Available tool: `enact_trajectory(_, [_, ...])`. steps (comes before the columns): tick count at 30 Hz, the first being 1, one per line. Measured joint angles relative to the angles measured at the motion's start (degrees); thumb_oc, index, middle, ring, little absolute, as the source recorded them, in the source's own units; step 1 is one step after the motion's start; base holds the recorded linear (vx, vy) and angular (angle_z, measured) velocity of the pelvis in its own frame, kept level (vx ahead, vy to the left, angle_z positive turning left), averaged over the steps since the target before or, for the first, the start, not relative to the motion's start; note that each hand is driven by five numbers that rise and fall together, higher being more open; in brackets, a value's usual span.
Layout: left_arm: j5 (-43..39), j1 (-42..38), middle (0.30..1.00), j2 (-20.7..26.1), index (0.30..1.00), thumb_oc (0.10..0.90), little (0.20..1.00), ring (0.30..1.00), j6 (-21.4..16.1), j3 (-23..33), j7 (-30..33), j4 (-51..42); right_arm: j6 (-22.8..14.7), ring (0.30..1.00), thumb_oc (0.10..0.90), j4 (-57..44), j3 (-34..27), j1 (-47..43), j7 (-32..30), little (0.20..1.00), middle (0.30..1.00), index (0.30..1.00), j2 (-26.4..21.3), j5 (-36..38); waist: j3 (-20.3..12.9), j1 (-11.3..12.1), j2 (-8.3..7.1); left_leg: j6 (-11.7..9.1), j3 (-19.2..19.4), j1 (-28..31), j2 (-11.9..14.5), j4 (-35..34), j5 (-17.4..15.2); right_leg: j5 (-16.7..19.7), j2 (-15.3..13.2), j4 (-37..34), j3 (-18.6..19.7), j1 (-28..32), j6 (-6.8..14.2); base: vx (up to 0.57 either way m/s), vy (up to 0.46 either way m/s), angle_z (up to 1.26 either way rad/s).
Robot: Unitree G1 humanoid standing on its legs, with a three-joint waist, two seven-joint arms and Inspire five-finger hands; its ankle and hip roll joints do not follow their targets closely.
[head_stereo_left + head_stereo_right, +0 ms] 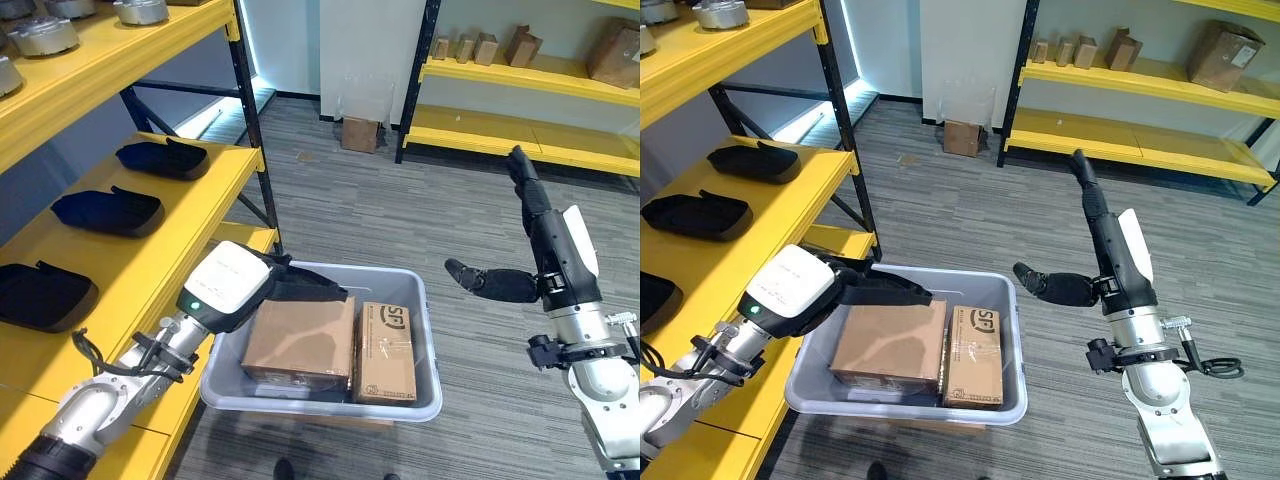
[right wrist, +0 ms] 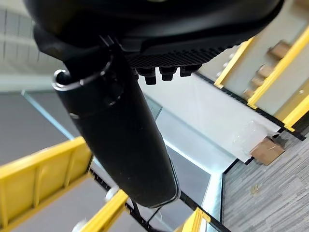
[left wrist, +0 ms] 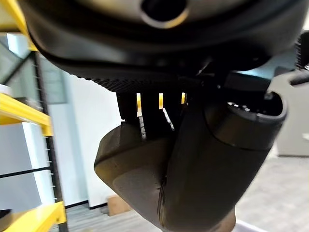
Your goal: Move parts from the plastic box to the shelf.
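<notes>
Two boxes (image 1: 300,340) in plastic box (image 1: 425,330) | left hand (image 1: 300,285) above, flat

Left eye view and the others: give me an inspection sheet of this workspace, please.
Surface: grey floor, yellow shelf.
Job's things: grey plastic box on a cardboard box holds two cardboard boxes; dark parts lie on the shelf.
Clutter: small carton by the wall.
Hands: left hand over the box's rim, fingers straight; right hand raised, open, holding nothing.
Cables: black ones at both wrists.
Surroundings: far shelf with cartons.
</notes>
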Motion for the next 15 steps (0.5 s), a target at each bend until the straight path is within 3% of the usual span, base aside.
enact_trajectory(9, [-4.0,5.6,0.300,-3.1,0.300,0.400,0.300,0.300,0.3,6.3,0.9,-8.7,0.3,1.000,0.900,0.1,0.6,-0.5,-0.6,1.000,1.000,1.000,0.7,0.0,0.7,0.3,0.25,0.0,1.3,1.3,1.8,0.4,0.0,-0.1,2.1,0.9,1.6,0.2,-0.8,-0.10,-0.149,-0.10])
enact_trajectory(15, [-7.2,8.4,0.300,-5.0,0.300,0.400,0.300,0.300,1.2,12.7,3.4,-10.9,0.0,1.000,0.900,0.3,7.1,-7.3,-1.8,1.000,1.000,1.000,1.4,0.1,7.0,1.6,1.69,-1.7,1.2,0.4,7.3,2.1,0.9,-4.0,7.1,10.7,2.6,-5.4,-4.2,-0.21,-0.210,-0.18])
